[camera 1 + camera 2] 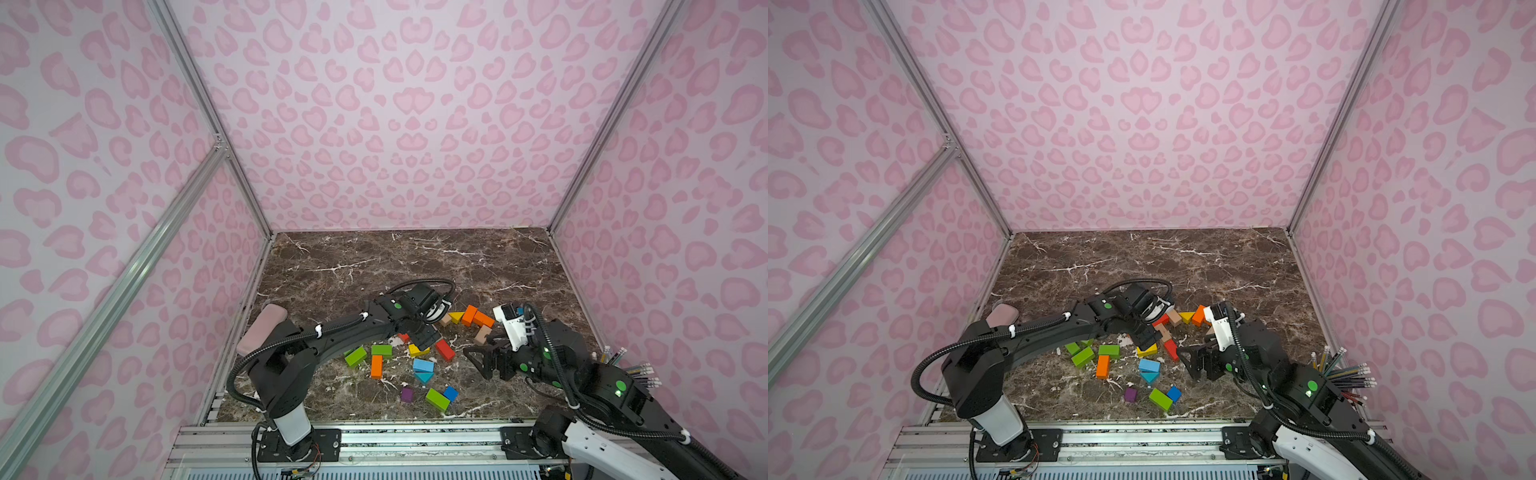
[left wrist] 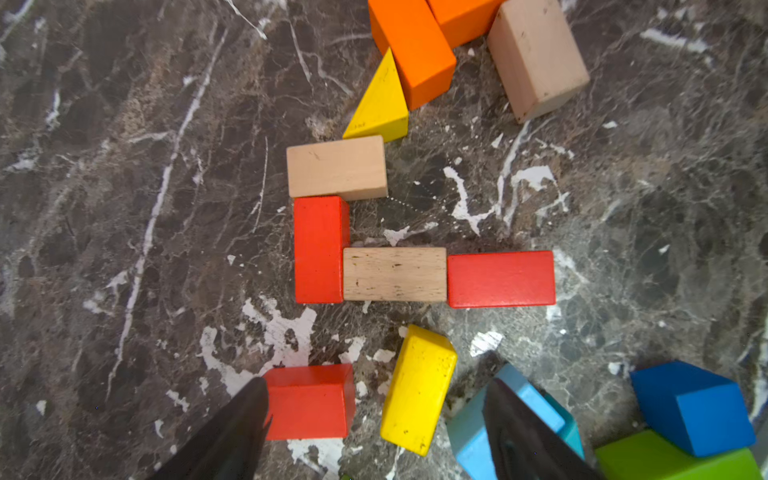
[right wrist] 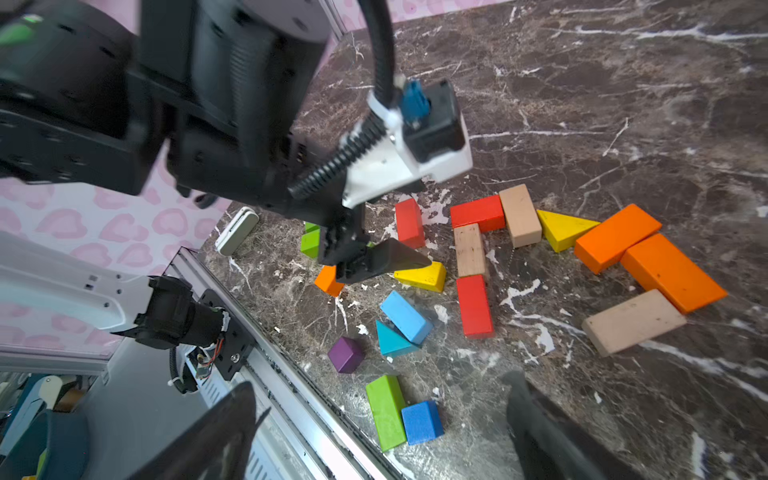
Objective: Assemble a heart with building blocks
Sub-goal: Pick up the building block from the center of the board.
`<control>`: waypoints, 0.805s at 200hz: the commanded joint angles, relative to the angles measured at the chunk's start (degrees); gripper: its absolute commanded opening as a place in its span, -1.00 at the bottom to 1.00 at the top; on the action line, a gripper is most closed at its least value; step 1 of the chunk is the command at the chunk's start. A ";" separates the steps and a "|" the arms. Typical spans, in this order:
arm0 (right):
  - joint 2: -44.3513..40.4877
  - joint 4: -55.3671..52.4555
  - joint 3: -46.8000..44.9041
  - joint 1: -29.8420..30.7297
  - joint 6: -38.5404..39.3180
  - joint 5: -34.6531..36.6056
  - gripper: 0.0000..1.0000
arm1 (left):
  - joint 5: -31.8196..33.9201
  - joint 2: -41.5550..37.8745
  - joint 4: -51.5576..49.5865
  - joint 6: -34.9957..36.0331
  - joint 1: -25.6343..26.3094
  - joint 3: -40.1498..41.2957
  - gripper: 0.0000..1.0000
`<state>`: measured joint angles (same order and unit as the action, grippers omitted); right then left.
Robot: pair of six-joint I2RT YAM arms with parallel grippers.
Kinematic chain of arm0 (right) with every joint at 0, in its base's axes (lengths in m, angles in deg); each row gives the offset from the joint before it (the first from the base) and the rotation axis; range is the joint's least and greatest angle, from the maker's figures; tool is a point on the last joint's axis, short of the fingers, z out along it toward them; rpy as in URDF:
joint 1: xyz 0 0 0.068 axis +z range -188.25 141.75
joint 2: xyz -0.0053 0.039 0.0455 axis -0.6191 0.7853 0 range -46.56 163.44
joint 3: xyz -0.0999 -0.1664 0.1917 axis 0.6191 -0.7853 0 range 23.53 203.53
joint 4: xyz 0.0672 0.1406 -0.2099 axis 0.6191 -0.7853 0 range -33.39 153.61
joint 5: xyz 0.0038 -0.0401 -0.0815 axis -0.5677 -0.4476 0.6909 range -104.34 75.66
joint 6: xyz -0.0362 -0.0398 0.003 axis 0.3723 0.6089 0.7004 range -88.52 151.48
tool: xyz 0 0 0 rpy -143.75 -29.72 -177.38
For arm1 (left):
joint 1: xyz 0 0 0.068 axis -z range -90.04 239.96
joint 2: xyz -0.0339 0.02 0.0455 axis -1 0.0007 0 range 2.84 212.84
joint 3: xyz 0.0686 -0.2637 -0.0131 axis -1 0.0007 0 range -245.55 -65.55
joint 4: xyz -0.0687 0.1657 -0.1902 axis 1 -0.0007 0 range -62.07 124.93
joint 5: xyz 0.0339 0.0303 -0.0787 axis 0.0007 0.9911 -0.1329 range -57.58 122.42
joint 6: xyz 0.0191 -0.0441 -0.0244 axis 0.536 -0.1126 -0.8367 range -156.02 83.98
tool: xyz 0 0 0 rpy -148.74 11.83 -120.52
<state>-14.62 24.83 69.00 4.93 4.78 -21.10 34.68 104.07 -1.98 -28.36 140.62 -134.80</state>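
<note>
1. The job looks about half done. Eight building blocks (image 3: 520, 215), mostly touching, form an open loop on the worktop (image 1: 374, 266), right of its middle and in the half nearer the front edge.
2. The loop's far side is closed by a yellow wedge (image 3: 563, 228) and two orange bricks (image 3: 617, 237).
3. Its two ends, a red brick (image 3: 475, 305) and a tan brick (image 3: 633, 322), lie well apart. Their long axes lean together toward the front edge, so I judge that the heart's tip will point there, with the heart's long axis running front to back.
4. The tip is not yet closed. The loose blocks (image 1: 423, 365) lie scattered between the loop and the front edge.
5. The left hand (image 2: 377, 380) is open, low over a loose red block (image 2: 309, 401) and a yellow block (image 2: 417, 388), clamping neither.
6. The right hand (image 3: 382, 380) is wide open and empty, near the tan brick.
</note>
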 commanded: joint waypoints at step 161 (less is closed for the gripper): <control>-1.52 -5.78 -1.00 -0.02 3.01 -2.02 0.98 | -3.16 9.07 -1.24 1.35 0.33 -0.87 0.42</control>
<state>-16.02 18.38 68.02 4.86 7.30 -23.03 32.75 112.53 -3.53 -27.49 140.96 -134.89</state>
